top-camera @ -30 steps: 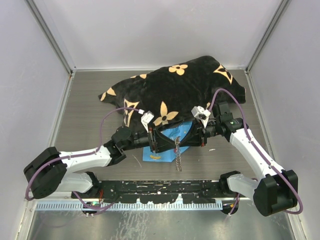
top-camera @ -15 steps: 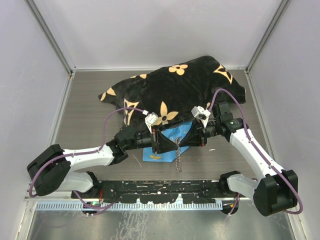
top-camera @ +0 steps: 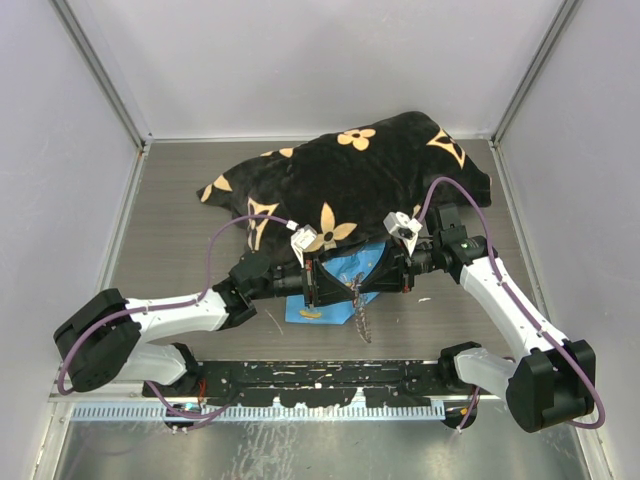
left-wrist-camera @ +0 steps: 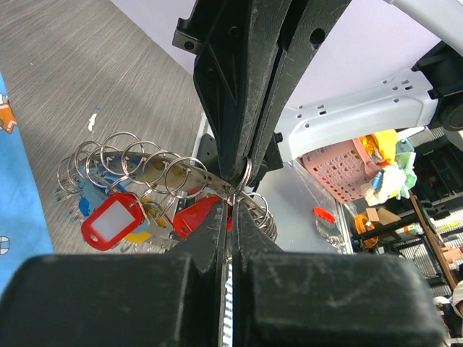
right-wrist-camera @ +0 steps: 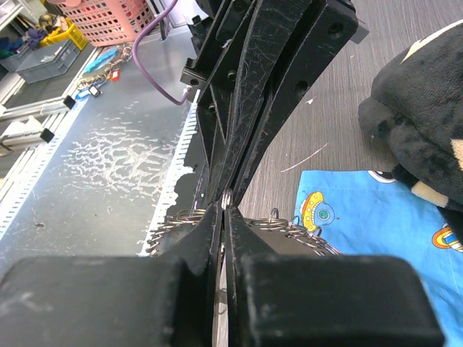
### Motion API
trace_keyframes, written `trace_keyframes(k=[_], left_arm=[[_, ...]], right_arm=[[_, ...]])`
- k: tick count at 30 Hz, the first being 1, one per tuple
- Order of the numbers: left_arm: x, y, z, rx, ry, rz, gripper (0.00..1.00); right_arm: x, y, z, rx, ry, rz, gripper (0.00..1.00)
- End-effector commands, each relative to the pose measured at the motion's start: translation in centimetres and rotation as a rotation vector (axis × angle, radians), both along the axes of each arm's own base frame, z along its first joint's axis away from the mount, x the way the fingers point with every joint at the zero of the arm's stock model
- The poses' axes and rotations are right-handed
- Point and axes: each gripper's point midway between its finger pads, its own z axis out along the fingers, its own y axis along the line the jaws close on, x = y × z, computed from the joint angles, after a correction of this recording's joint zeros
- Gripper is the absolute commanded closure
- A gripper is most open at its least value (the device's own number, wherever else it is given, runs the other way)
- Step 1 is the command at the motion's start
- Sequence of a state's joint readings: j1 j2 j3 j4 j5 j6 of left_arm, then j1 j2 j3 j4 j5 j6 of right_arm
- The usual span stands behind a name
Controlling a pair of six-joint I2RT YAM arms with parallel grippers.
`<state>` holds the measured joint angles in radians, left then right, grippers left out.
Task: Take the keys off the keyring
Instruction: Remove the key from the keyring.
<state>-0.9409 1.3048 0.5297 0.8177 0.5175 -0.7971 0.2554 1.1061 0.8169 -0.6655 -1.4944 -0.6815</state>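
Blanket (top-camera: 350, 180), black with tan flowers, lies heaped on the table (top-camera: 170, 220) just behind the blue cloth (top-camera: 308, 306), its edge overlapping the cloth. The keyring (left-wrist-camera: 145, 168), a string of wire loops, hangs above the cloth. The keys (left-wrist-camera: 114, 223) bunch beneath it; two red tags show, the rest are hard to make out. Both arms reach well above the cloth. The left gripper (left-wrist-camera: 231, 217) and right gripper (right-wrist-camera: 223, 217) meet tip to tip, each pressed together on the keyring's wire.

From above the keys (top-camera: 362, 325) are too small for you to tell apart, and in your right wrist view the right gripper (right-wrist-camera: 224, 208) hides most of the keyring (right-wrist-camera: 289, 230), with the blue cloth (right-wrist-camera: 362, 210) cut by the edge
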Motion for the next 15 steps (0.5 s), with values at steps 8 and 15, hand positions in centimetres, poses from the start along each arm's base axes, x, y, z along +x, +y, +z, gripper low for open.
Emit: trace_keyframes(k=[8,15], left_arm=[[-0.6,-0.5,1.2,-0.015,-0.024,-0.042,1.0],[-1.0,-1.1,0.4,0.006,-0.009,-0.073,1.0]], right_arm=[[-0.7,0.0,1.7,0.065,-0.041,0.04,0.99],[-0.7,0.0,1.7,0.064,-0.042,0.038,0.99]])
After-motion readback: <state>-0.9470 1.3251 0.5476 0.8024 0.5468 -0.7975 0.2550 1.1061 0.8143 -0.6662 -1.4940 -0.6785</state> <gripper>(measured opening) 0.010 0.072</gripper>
